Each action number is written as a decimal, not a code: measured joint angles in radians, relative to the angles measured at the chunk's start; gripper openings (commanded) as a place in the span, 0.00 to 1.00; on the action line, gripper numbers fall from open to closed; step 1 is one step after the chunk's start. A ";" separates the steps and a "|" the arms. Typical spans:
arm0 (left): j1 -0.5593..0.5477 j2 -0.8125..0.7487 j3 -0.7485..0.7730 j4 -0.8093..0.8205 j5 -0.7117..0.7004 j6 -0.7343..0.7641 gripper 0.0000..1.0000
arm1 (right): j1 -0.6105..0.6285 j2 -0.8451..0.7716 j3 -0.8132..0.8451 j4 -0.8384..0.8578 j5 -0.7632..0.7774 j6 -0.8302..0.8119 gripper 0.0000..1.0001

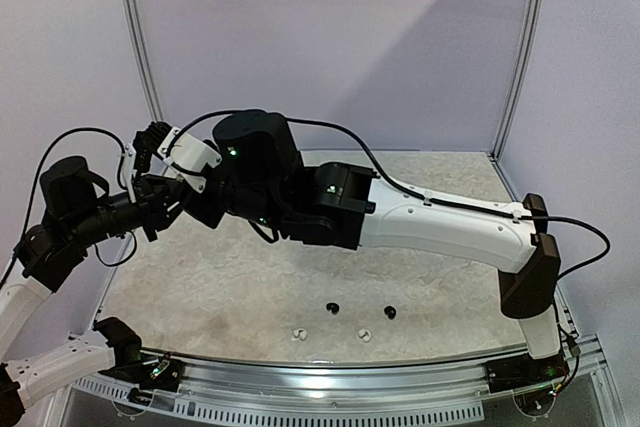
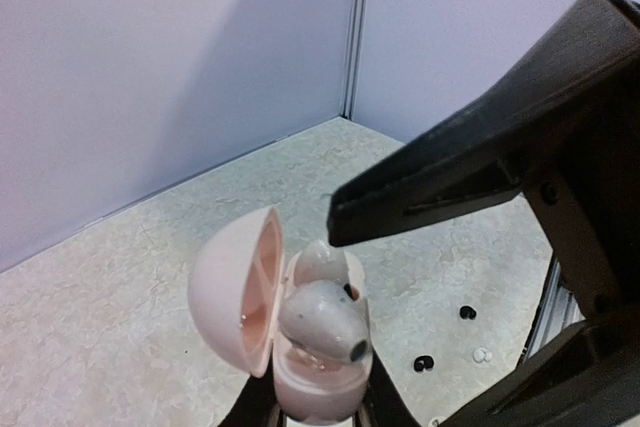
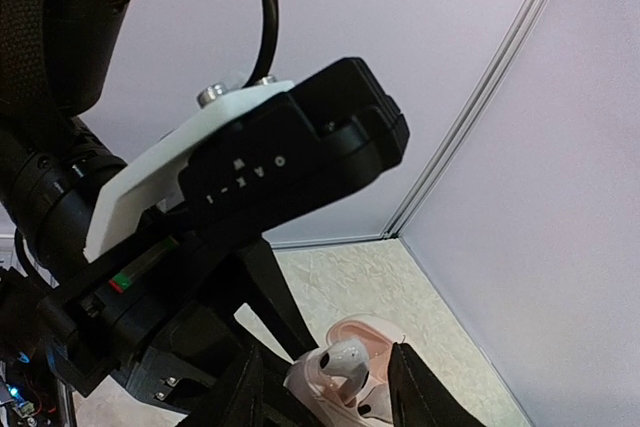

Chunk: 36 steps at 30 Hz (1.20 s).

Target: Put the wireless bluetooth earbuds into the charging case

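My left gripper [image 2: 315, 405] is shut on the base of an open pink charging case [image 2: 235, 292] and holds it up in the air. One white earbud [image 2: 325, 259] sits in a socket. A second white earbud [image 2: 322, 322] lies tilted, sticking out of the case. In the right wrist view my right gripper [image 3: 328, 379] is open, its fingers on either side of the case [image 3: 372, 347] and the raised earbud [image 3: 345, 359], touching neither. Two black earbuds [image 1: 332, 307] [image 1: 390, 312] and two white ones [image 1: 298, 334] [image 1: 365, 334] lie on the table. In the top view the case is hidden behind the wrists.
The right arm [image 1: 440, 227] stretches across the table to the left arm's wrist [image 1: 120, 212]. One right finger [image 2: 450, 179] hangs just above the case. Purple walls close in the back and both sides. The table's front rail [image 1: 350, 372] lies just past the loose earbuds.
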 measured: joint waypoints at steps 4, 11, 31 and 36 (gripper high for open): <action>0.000 0.003 0.000 0.000 0.010 0.000 0.00 | 0.000 -0.013 -0.002 -0.034 -0.010 0.000 0.45; -0.001 0.005 -0.003 0.000 0.103 0.044 0.00 | -0.007 -0.087 -0.015 -0.167 -0.073 0.000 0.48; -0.010 0.076 0.018 -0.156 0.505 0.353 0.00 | -0.043 -0.233 -0.074 -0.334 -0.282 0.013 0.34; -0.031 0.062 0.034 -0.277 0.467 0.585 0.00 | -0.069 -0.230 -0.074 -0.323 -0.164 0.149 0.31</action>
